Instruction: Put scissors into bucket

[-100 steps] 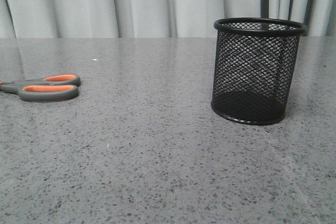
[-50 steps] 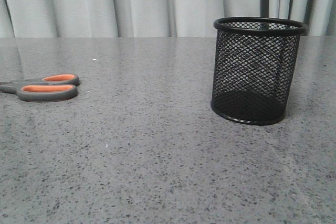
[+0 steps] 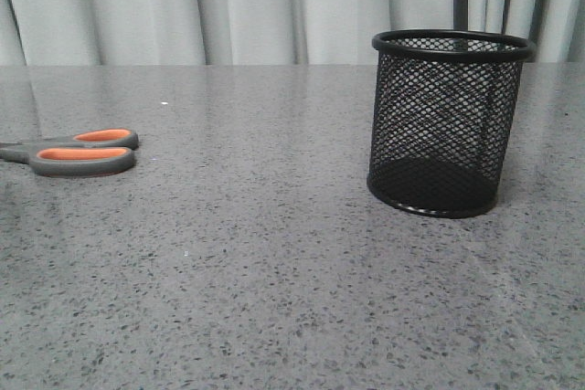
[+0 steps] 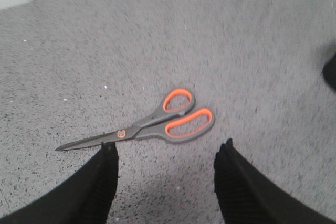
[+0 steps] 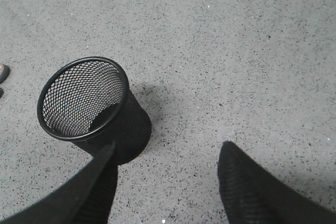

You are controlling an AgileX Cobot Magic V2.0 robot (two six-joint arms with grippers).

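The scissors (image 3: 78, 152) lie flat and closed at the table's left edge, grey handles with orange lining; the blades run out of the front view. In the left wrist view the scissors (image 4: 157, 124) lie whole just beyond my left gripper (image 4: 167, 149), which is open and empty above them. The bucket (image 3: 446, 122) stands upright and empty at the right. In the right wrist view the bucket (image 5: 92, 109) is just ahead of one finger of my right gripper (image 5: 167, 149), which is open and empty above the table. Neither gripper shows in the front view.
The grey speckled table (image 3: 274, 262) stretches between the scissors and the bucket. Pale curtains (image 3: 274, 6) hang behind the table's far edge. A dark shape (image 4: 331, 72) sits at the edge of the left wrist view.
The scissors sit in the same place in the front view as a second ago. The bucket has not moved.
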